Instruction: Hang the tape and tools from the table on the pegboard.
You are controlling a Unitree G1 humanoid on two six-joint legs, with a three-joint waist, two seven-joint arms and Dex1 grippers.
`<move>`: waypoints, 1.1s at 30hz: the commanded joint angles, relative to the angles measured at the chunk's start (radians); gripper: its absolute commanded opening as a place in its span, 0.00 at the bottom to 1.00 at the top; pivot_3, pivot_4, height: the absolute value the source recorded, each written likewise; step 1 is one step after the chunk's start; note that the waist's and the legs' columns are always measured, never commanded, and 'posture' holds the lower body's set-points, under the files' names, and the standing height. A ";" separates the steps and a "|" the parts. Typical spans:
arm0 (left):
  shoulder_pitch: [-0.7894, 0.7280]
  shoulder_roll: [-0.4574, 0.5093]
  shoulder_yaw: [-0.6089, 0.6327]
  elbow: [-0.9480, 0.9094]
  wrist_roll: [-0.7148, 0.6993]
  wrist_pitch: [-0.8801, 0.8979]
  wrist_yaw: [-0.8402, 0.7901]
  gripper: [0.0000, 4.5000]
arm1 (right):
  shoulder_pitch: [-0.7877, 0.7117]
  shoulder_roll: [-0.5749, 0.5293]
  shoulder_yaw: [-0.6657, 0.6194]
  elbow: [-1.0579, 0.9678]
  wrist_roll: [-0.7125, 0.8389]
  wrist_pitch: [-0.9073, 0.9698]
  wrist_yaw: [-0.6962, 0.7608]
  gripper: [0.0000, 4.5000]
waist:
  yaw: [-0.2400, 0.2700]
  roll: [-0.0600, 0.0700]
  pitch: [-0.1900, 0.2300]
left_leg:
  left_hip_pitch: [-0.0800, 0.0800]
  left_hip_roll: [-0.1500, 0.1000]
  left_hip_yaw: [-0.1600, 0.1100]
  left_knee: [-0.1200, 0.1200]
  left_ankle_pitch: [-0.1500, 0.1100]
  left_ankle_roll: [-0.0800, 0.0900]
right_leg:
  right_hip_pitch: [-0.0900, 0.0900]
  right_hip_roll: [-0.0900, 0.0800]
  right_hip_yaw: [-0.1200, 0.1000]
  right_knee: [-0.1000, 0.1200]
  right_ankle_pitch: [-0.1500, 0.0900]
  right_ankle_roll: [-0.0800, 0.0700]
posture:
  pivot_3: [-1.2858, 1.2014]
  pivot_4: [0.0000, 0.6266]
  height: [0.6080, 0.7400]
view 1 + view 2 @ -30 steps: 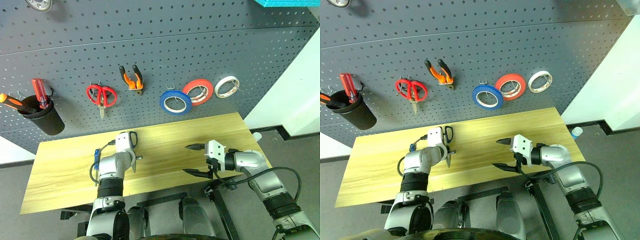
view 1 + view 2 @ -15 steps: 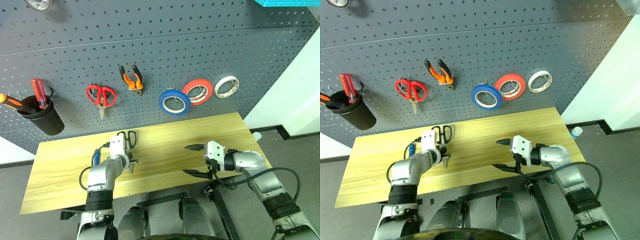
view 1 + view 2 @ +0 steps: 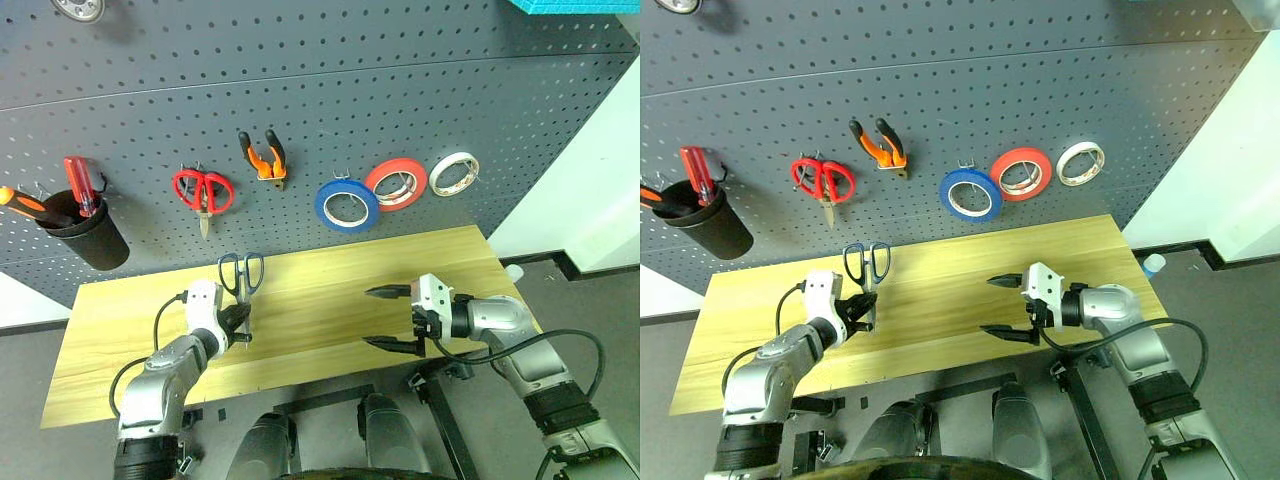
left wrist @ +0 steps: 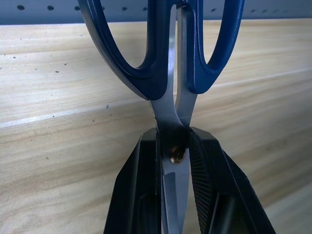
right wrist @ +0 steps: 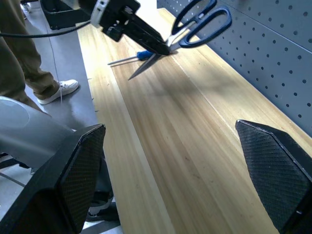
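3 tape rolls [image 3: 400, 185] | 2 scissors [image 3: 240, 272] | 1 pliers [image 3: 264, 156]

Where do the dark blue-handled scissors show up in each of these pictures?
Left eye view: scissors held above the table, left of centre.
Right eye view: same place.
Left wrist view: centre, handles up.
Right wrist view: top middle.
Shared landmark: the left gripper pinching the blades.

Blue-handled scissors [image 4: 176, 73], black fingers [image 4: 139, 195] clamped at pivot, above wood table [image 4: 58, 146]
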 commanded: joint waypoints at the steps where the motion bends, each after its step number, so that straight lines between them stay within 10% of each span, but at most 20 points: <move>1: 0.030 0.018 0.053 -0.040 -0.058 -0.151 -0.088 0.12 | -0.016 -0.001 -0.020 -0.010 0.006 -0.017 0.008 1.00 | 0.000 0.000 0.000 | 0.000 0.000 0.000 0.000 0.000 0.000 | 0.000 0.000 0.000 0.000 0.000 0.000 | 0.46 0.20 0.98; 33: -0.006 0.073 0.260 0.004 -0.419 -0.423 -0.284 0.12 | -0.180 0.055 -0.103 -0.420 0.348 0.318 -0.081 1.00 | 0.002 0.000 0.000 | -0.001 0.000 0.000 0.000 -0.001 0.002 | 0.000 0.000 0.000 -0.004 0.000 -0.001 | 0.46 0.17 0.98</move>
